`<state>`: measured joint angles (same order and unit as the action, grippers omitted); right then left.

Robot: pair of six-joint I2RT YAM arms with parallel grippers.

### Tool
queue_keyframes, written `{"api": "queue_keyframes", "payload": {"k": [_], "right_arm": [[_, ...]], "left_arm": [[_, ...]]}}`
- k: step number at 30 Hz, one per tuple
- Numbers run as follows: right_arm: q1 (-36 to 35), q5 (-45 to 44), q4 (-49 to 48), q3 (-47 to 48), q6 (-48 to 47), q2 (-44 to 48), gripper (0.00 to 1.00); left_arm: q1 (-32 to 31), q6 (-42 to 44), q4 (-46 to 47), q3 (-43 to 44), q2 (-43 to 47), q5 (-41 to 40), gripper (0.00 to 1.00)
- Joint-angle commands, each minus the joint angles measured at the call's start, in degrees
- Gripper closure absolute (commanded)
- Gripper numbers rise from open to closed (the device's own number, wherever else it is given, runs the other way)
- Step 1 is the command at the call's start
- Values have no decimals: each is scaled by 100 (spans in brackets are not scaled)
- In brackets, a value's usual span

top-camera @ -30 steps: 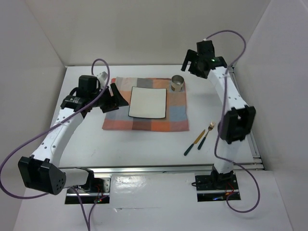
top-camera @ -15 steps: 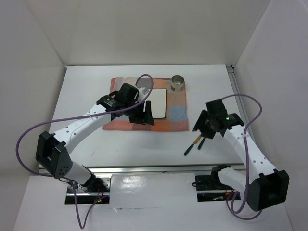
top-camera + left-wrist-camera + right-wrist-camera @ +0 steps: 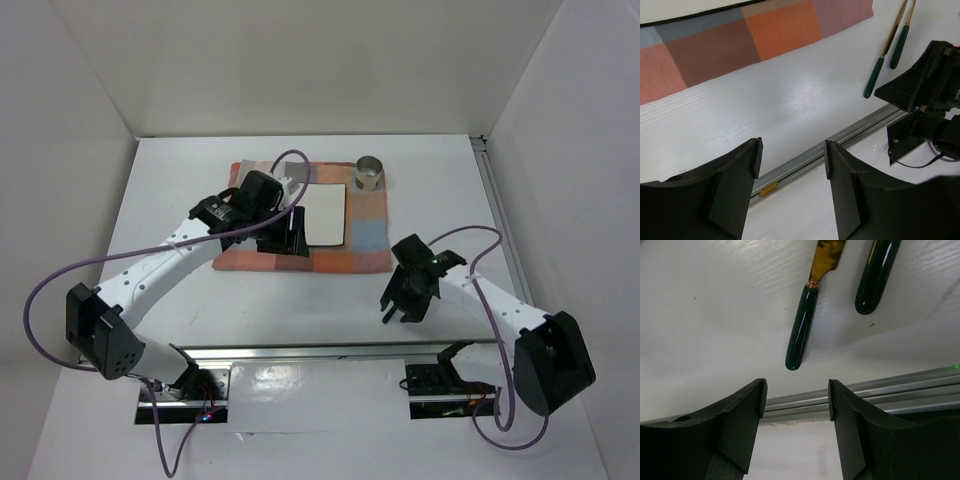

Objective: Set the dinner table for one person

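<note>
The table (image 3: 180, 290) is a wide, flat, white slab that carries everything. It is rigid and fixed, to be laid on rather than lifted, and its smooth top looks slick enough for thin things to skid on.

A checked cloth (image 3: 362, 243) lies toward the far middle of it. A white square plate (image 3: 328, 210) sits on the cloth and a small metal cup (image 3: 370, 174) stands at the cloth's far right corner. Off the cloth's near right corner, on bare table, a knife (image 3: 801, 325) and a fork (image 3: 876, 275) lie flat, side by side and close together but apart.

The right gripper (image 3: 796, 395) hangs over the knife's handle, near its end, jaws well apart and holding nothing. The left gripper (image 3: 792, 155) is above the cloth at the plate's left side, also spread and empty. It touches nothing beneath.

Both pieces of cutlery look light, stiff and thin, with glossy rounded dark green handles that will probably be slippery. The best hold is likely across the handle's width, about halfway along it, where it is thickest. The fingertips must reach right down to the table, because the pieces lie so low. The neighbouring piece is close enough to be nudged, so the jaws should straddle one handle only. The plate seems heavier and breakable, and is best taken by an edge.
</note>
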<state>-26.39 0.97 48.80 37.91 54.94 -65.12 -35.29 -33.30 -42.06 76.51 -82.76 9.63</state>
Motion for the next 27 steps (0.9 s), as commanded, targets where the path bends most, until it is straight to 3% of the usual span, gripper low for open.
{"api": "queue_keyframes", "payload": {"k": [1,10,13,14,16,17,19,24,27], "right_arm": [[-251,-308,-546,6,325,-368,36],[-252,-484,-1179,-47,377,-1362,43],[-252,-598,-1241,-108,377,-1476,54],[-252,-598,-1241,-169,377,-1477,67],[-252,-650,-1302,-231,430,-1425,79],[-252,-651,-1233,-232,430,-1372,93],[-305,-721,-908,-153,491,-1075,100],[-506,-1187,-73,734,-95,-274,100],[-507,-1117,-133,1472,-1114,-307,100]], "left_arm": [[-4,104,-197,198,374,-233,31],[48,43,-302,145,480,-339,31],[48,96,-302,145,480,-339,31],[101,96,-302,145,480,-339,31],[101,96,-302,92,533,-391,31],[101,96,-302,92,533,-392,31],[153,96,-302,92,533,-392,31],[259,43,-460,311,533,-514,31],[365,104,-522,496,533,-576,31]]}}
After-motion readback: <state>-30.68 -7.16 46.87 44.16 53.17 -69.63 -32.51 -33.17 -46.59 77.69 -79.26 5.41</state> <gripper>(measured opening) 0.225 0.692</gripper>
